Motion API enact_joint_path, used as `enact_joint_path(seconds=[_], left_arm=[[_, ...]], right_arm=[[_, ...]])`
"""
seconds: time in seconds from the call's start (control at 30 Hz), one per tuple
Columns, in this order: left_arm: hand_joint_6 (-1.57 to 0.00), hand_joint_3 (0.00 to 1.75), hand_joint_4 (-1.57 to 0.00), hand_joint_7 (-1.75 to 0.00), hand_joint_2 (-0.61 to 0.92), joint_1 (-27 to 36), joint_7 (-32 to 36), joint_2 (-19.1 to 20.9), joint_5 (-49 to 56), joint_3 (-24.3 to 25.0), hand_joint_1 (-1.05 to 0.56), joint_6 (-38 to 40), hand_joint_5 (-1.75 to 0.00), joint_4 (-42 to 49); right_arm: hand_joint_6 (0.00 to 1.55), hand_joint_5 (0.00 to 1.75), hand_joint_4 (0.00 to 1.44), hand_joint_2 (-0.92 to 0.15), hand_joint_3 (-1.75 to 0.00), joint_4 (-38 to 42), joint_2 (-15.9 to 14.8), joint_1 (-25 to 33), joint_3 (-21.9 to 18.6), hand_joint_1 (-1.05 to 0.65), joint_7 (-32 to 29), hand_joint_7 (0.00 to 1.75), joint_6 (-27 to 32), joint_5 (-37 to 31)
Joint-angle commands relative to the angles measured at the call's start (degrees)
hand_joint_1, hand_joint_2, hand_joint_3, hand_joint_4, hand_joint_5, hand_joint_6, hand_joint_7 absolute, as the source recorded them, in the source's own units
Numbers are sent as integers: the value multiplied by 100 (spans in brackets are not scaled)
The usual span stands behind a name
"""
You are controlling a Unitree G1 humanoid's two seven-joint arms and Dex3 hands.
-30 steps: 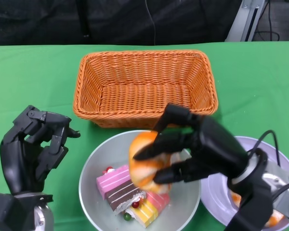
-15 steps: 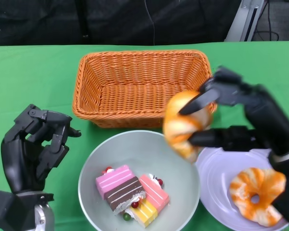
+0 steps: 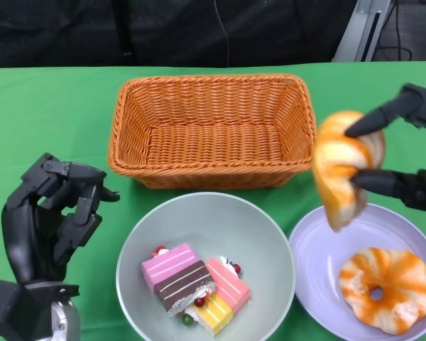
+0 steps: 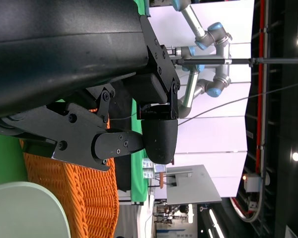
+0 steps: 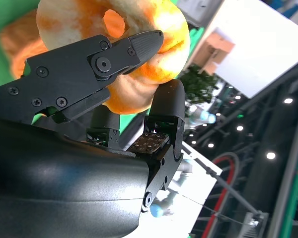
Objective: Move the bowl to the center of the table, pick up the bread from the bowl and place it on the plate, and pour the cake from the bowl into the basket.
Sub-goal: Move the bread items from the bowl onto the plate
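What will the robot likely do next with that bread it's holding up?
Probably lower it onto the plate and let go. The right hand holds the bread above the plate's far edge, where bare space lies beside the other bread.

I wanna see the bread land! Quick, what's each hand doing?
Left hand: holding nothing, fingers curled in.
Right hand: pinching the bread above the plate.

two breads, one held (image 3: 344, 167) and one on the plate (image 3: 383, 288), one bowl (image 3: 266, 234), one plate (image 3: 319, 263), one basket (image 3: 213, 131), four cake slices (image 3: 195, 284), two hands, left (image 3: 50, 217) and right (image 3: 405, 153)
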Motion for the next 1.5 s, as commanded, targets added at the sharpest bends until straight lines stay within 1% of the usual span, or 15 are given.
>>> enact_joint_path(seconds=[0.03,0.2,0.33,0.47,0.73,0.83,0.93,1.03,1.17,1.23,1.27,1.3,1.37,1.47,1.5], left_arm=[[-88,51,-83,-109,86,-50,67,103,31,28,-13,-2,-142,-2],[-88,51,-84,-109,86,-45,17,134,-19,36,-13,31,-142,3],[-88,50,-84,-109,86,-40,-16,150,-57,37,-13,16,-142,18],[-88,50,-83,-109,85,-29,-23,165,-49,30,-13,-3,-142,31],[-87,50,-83,-110,86,-18,-18,165,-27,13,-14,-40,-142,50],[-87,49,-83,-110,85,-20,-39,166,-34,10,-14,-71,-142,74],[-87,50,-83,-111,85,-15,-19,163,-16,8,-14,-78,-142,84],[-87,50,-83,-111,85,-5,-1,152,-8,5,-14,-68,-143,70],[-87,50,-83,-111,85,8,19,150,8,-2,-14,-51,-143,49],[-87,51,-83,-111,86,-1,1,146,-17,0,-13,-67,-142,60],[-87,51,-83,-111,86,-3,8,144,-14,0,-13,-68,-142,58],[-87,51,-83,-111,86,1,17,140,-9,-1,-13,-69,-142,49],[-87,52,-83,-111,86,9,37,144,16,-4,-13,-65,-142,40],[-86,51,-82,-111,85,14,-20,144,-51,-11,-14,-31,-143,20],[-86,51,-82,-111,85,18,14,145,-20,-11,-14,-31,-143,15]], right_arm=[[67,157,72,-92,-22,259,-171,192,-190,-21,143,123,-25,-142],[66,155,77,-92,-18,834,-292,274,-269,-14,222,123,-119,-564],[68,148,80,-92,-15,1309,-344,256,-277,-10,187,114,-236,-904],[70,143,79,-92,-15,1629,-366,231,-244,-8,138,105,-251,-1163],[72,143,76,-92,-14,2417,-362,-20,-109,-11,326,98,-405,-1257],[71,145,73,-92,-15,2571,-370,-83,-17,-13,429,96,-283,-1300],[72,144,71,-92,-14,2887,-326,-194,122,-13,404,95,-341,-1440],[74,143,73,-92,-13,3231,-280,-331,230,-12,365,90,-437,-1519],[80,137,77,-92,-10,3640,-249,-530,394,-12,247,78,-528,-1695],[80,134,77,-92,-12,3746,-275,-618,490,-13,312,75,-423,-1747],[81,130,76,-92,-12,3779,-300,-657,545,-14,347,71,-355,-1780],[83,122,77,-92,-13,3797,-318,-677,577,-15,370,61,-317,-1801],[86,111,78,-92,-12,3778,-358,-691,640,-16,395,50,-218,-1874],[86,106,79,-92,-13,3705,-449,-698,748,-18,439,40,-90,-2014],[88,100,79,-92,-11,3689,-480,-693,778,-19,424,34,-105,-2068]])
